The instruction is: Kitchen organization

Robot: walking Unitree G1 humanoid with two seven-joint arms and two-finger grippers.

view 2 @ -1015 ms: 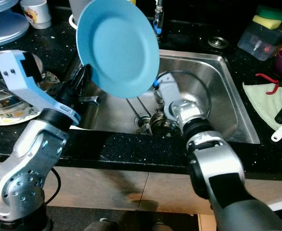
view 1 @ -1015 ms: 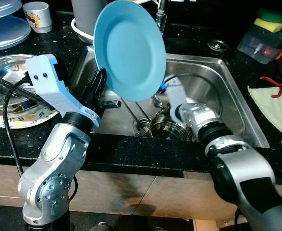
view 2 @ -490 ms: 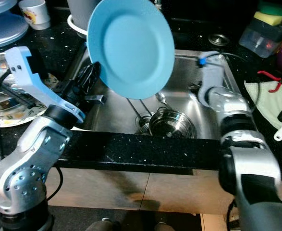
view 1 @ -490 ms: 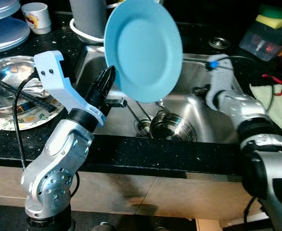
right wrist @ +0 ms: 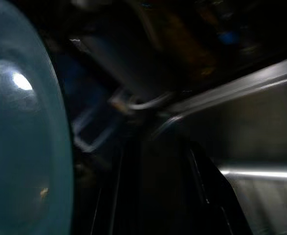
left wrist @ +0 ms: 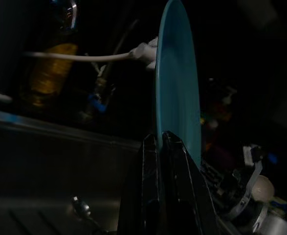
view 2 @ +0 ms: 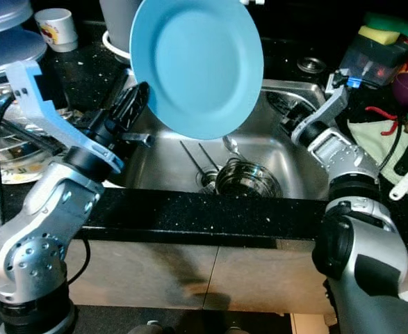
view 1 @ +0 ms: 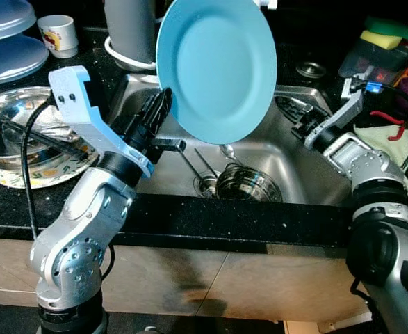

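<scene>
A light blue plate [view 1: 217, 66] stands tilted on edge in the air above the steel sink [view 1: 313, 177]. My left gripper [view 1: 163, 117] is shut on its lower left rim; in the left wrist view the black fingers [left wrist: 155, 161] pinch the plate's edge [left wrist: 175, 98]. My right gripper [view 1: 299, 125] hovers over the sink's right side, just right of the plate, its fingers [right wrist: 207, 191] apart with nothing between them. A steel bowl [view 1: 249, 182] and a few utensils [view 1: 205, 165] lie in the sink.
On the left counter a steel bowl [view 1: 12, 129] sits on a patterned plate, with a mug [view 1: 59, 33], stacked lids [view 1: 9, 45] and a grey canister [view 1: 131, 28] behind. A sponge tub [view 1: 374, 56] and a cloth [view 1: 391, 149] are on the right.
My right arm has lifted out of the sink beside the steel bowl and swung to the sink's right side. The left gripper has carried the blue plate slightly up and right.
</scene>
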